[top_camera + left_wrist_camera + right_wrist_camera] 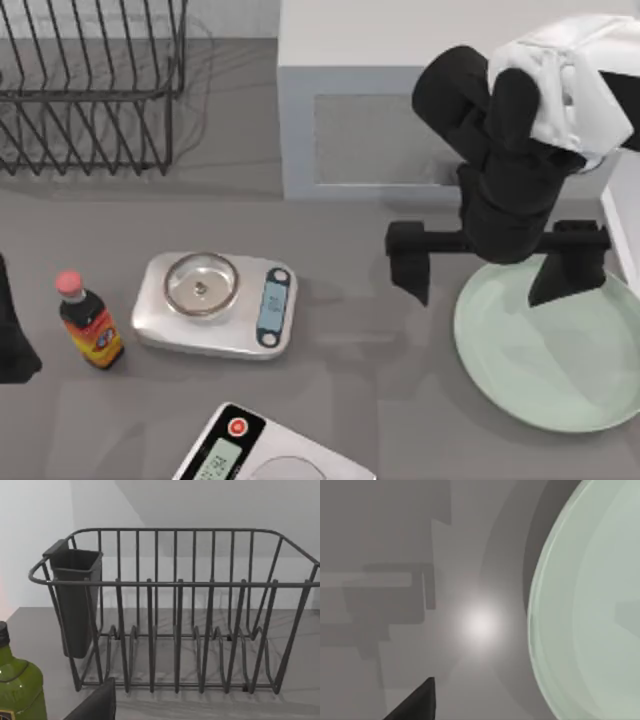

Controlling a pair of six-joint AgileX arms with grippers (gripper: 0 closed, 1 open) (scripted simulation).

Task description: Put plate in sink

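- Plate [560, 370]: pale mint green, round, lying flat on the grey counter [380, 400] at about 4 o'clock in the top view; nothing on it. Being round, it has no long axis; face up, rim raised slightly. In the right wrist view the plate [590, 610] lies flat on the counter.
- Sink [622, 220]: narrow white rim strip at 3 o'clock, just beyond the plate's edge. Basin contents cannot be told.
- Right gripper [497, 275]: hanging over the plate's 10 o'clock rim, jaws spread wide, one finger over the counter outside the rim, the other above the plate. Holding nothing.
- Microwave [360, 120]: white, at 12 o'clock, behind the right arm.
- Kitchen scale [216, 305]: centre-left, steel pan empty. A second scale [262, 452] at 6 o'clock.
- Sauce bottle [88, 322]: upright, pink cap, at 9 o'clock.
- Dish rack [92, 80]: wire, at 11 o'clock; slots empty, dark cup [76, 600] hung on one end.
- Left gripper [12, 335]: parked at 9 o'clock edge; finger state cannot be told.
- Green bottle [20, 685]: near the rack in the left wrist view.
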